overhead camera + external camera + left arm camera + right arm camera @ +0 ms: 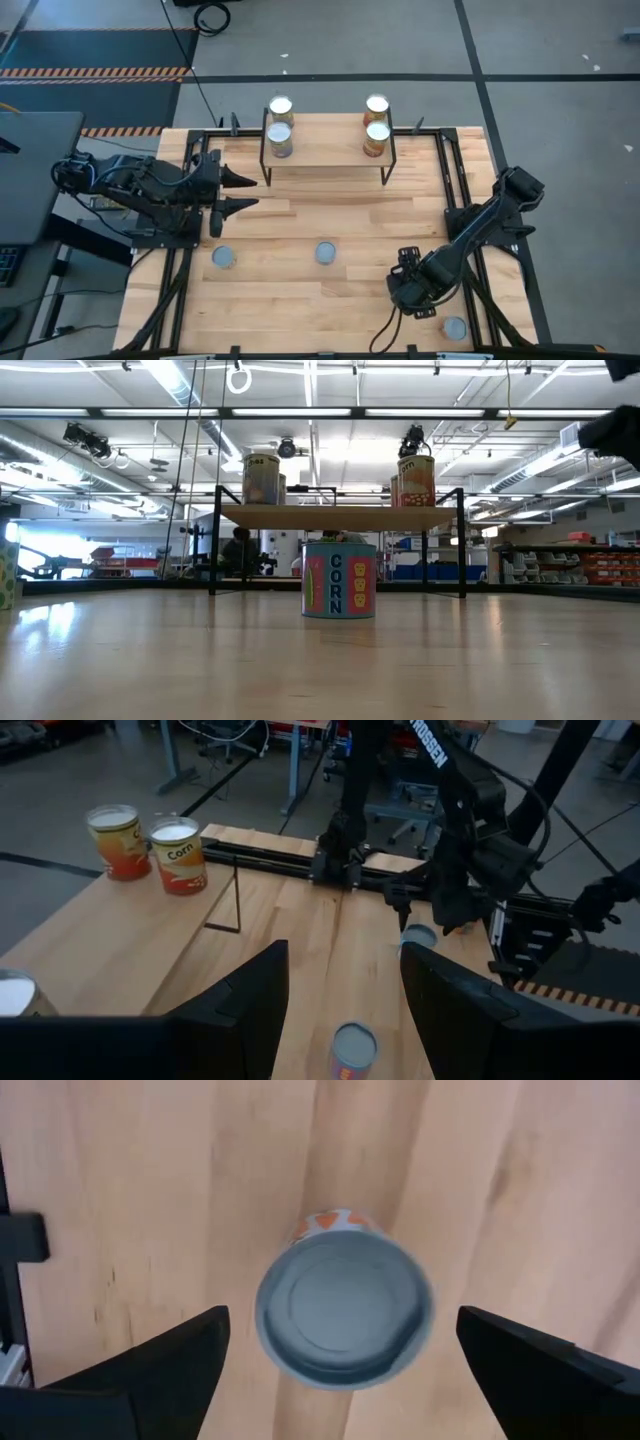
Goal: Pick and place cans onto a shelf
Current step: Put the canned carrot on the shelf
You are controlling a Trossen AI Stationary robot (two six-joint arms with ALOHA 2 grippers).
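Observation:
Four cans stand in two pairs on the shelf's top board: a left pair and a right pair. More cans stand upright on the table: one at the left, a corn can in the middle, and one near the front right. My right gripper points down, open, over another can with a bluish-grey top. Its fingers stand on either side of that can, apart from it. My left gripper is open and empty beside the shelf's left legs.
Black metal rails run along the table's left and right sides. The shelf's thin black legs stand close to my left gripper. A person sits in the room beyond the table. A can shows at the low view's left edge.

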